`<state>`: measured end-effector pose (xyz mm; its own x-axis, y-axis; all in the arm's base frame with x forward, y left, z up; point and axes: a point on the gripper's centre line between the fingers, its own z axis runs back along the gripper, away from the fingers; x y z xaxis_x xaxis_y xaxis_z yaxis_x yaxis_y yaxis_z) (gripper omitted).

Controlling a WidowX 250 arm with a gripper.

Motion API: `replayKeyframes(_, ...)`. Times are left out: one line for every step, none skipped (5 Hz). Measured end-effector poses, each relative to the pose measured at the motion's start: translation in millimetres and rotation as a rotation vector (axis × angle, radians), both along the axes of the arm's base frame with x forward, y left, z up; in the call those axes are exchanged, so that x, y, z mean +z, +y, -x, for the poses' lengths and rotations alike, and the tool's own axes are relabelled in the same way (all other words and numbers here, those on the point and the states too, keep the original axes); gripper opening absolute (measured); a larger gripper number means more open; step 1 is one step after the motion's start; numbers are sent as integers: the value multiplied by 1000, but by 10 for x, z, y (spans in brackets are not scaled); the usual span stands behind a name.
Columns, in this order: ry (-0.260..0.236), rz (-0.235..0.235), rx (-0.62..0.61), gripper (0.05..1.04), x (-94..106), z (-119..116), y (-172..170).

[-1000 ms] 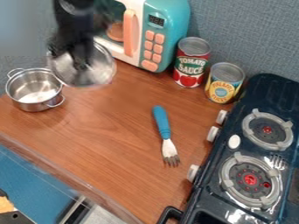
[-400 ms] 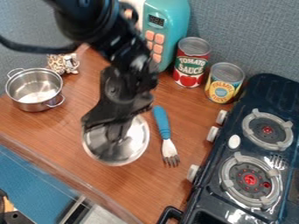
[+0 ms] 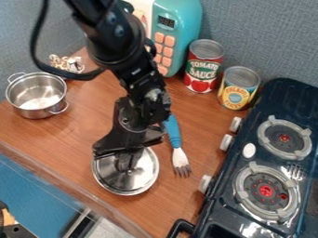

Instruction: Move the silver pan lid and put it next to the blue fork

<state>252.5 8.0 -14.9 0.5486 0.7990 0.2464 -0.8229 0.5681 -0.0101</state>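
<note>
The gripper (image 3: 127,166) hangs low left of centre, shut on the knob of the silver pan lid (image 3: 140,180). The round lid is left of the fork, its right rim a short gap from the metal tines, and its face looks roughly level with the wooden top. Whether it touches the wood I cannot tell. The blue fork (image 3: 174,133) lies on the counter with its handle toward the back; part of the handle's left edge is behind the gripper.
A silver pot (image 3: 38,107) stands at the left, with a small patterned figure (image 3: 67,64) behind it. At the back are a teal toy microwave (image 3: 180,28), a tomato can (image 3: 203,67) and a yellow can (image 3: 238,88). The dark stove (image 3: 211,209) fills the right side.
From the upper left beside the pot, the gripper has carried the lid down and right to the fork's left. Most recently both shifted slightly toward the front edge.
</note>
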Motion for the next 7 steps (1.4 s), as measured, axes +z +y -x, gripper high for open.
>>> replayKeyframes(15,11,5,52,-85,-93,55)
replayKeyframes(28,21,-5,52,-163,-210,105)
replayKeyframes(35,2,-46,73,-175,-282,124)
replayKeyframes(48,12,-52,226,-177,-237,104)
replayKeyframes(59,23,-60,492,-124,-185,79)
replayKeyframes(8,16,-86,809,75,-217,80)
replayKeyframes(-53,-7,-101,1007,328,-266,68)
